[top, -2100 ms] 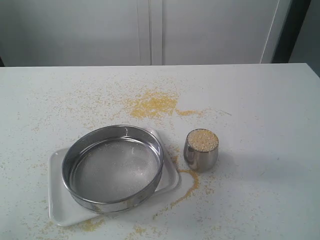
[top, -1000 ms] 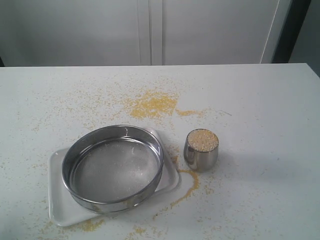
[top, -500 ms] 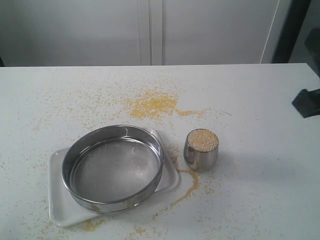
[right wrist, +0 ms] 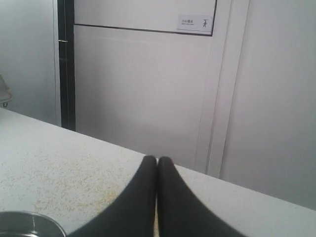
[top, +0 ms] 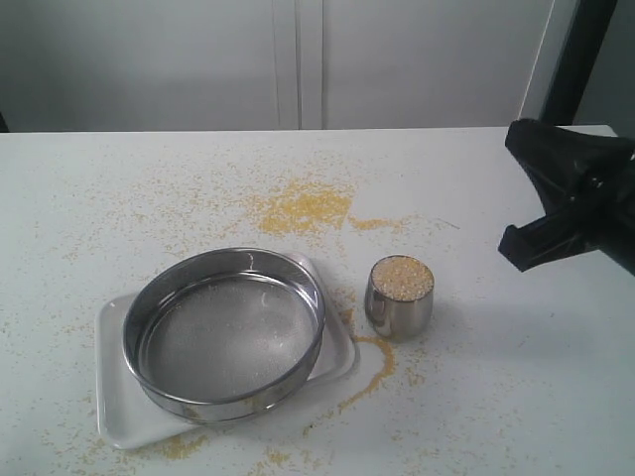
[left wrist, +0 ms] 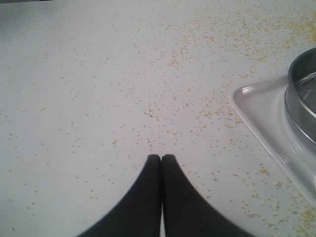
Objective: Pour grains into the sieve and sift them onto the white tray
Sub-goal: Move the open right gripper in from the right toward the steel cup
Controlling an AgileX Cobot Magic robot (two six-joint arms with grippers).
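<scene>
Left jaws: pressed together (tips touching), empty, over the grain-speckled counter (left wrist: 74,74)
Right jaws: pressed together, empty
Sieve (top: 224,333): on the white tray (top: 117,416), near the left jaws, well apart from the right jaws
Grains (top: 402,277): filling a steel cup (top: 399,309) between sieve and right jaws

The left gripper (left wrist: 161,157) has 2 smooth matte black fingers (left wrist: 140,202), flaring from rounded tips into curved bases. The right gripper (right wrist: 157,159) looks identical. The right arm (top: 585,188) is a black, angular, possibly plastic shell.
</scene>
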